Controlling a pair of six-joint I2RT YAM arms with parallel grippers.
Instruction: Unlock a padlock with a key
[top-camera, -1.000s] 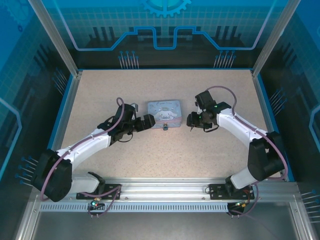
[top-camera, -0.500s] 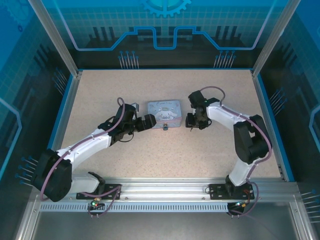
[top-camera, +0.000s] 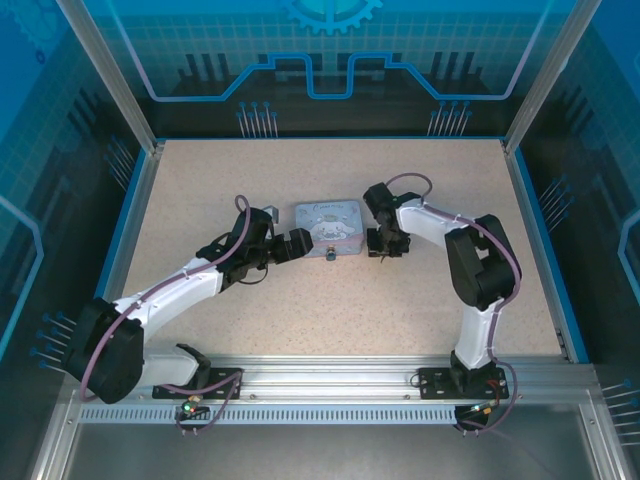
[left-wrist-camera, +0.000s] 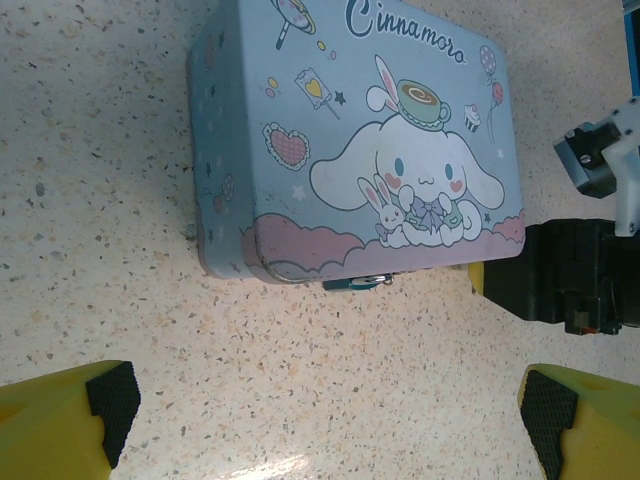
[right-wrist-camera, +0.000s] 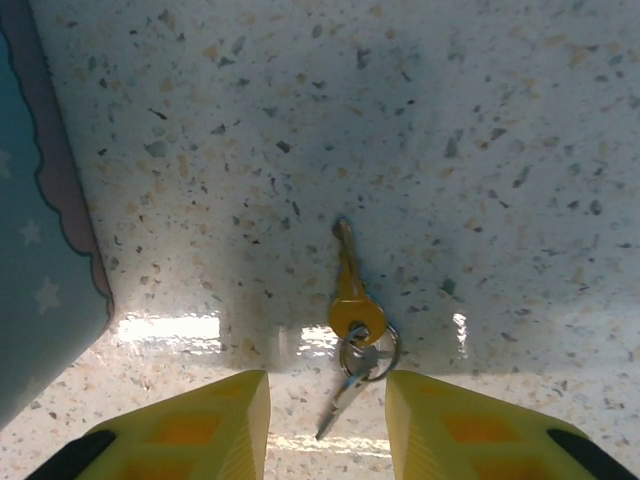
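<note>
The tiny padlock (left-wrist-camera: 358, 283) hangs at the near side of the pale blue cartoon tin (left-wrist-camera: 360, 150), also seen as a dark speck, the padlock (top-camera: 330, 254), below the tin (top-camera: 328, 222). A brass key (right-wrist-camera: 350, 290) lies flat on the table, joined by a ring to a second silvery key (right-wrist-camera: 345, 395). My right gripper (right-wrist-camera: 328, 430) is open and low over the table, the ring and second key lying between its yellow fingers (right-wrist-camera: 200, 425). From above, the right gripper (top-camera: 385, 243) sits just right of the tin. My left gripper (left-wrist-camera: 325, 420) is open wide, nothing in it, facing the padlock.
The tin's edge (right-wrist-camera: 40, 300) is close on the left of my right gripper. The left gripper (top-camera: 295, 243) stands just left of the tin. Speckled tabletop (top-camera: 330, 320) stretches in front, bounded by a blue rim (top-camera: 125, 230) and enclosure walls.
The right arm has folded its elbow inward and its gripper has shifted left, closer to the tin. The left arm, tin and padlock have stayed put.
</note>
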